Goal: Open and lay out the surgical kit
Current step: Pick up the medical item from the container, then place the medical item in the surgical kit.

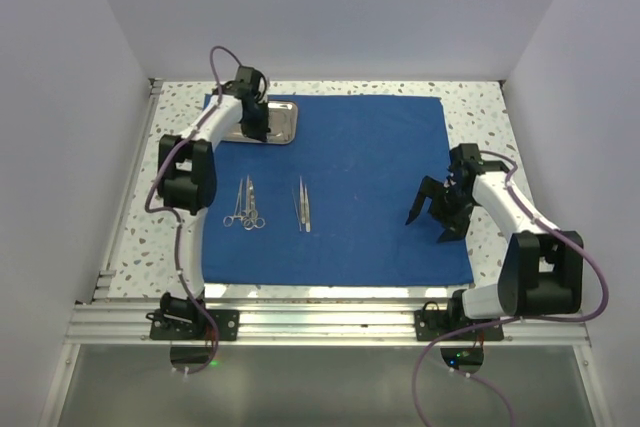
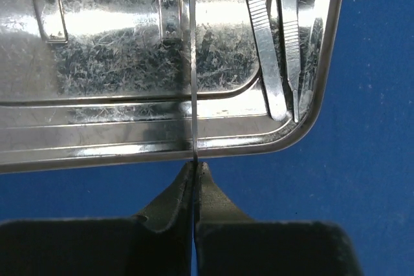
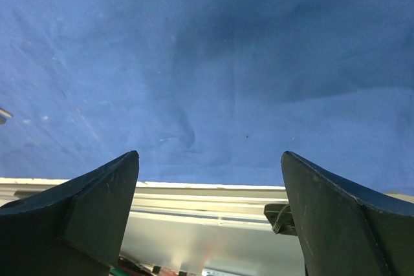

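The royal-blue cloth point(image 1: 370, 177) lies spread flat as a large sheet. The shiny steel tray point(image 1: 282, 119) sits on its far left corner. My left gripper point(image 1: 256, 127) hangs over the tray, shut on a thin silver instrument point(image 2: 193, 63) seen edge-on between its fingers point(image 2: 195, 165). Tweezers point(image 2: 275, 50) lie in the tray point(image 2: 97, 150) at its right end. Scissors and forceps point(image 1: 245, 204) and another pair of tweezers point(image 1: 302, 204) lie side by side on the cloth. My right gripper point(image 1: 430, 212) is open and empty, just above the cloth's right part point(image 3: 207, 63).
The speckled tabletop point(image 1: 480, 107) shows around the cloth. An aluminium rail point(image 1: 330, 322) runs along the near edge and also shows in the right wrist view point(image 3: 207, 198). White walls close in the left, back and right sides.
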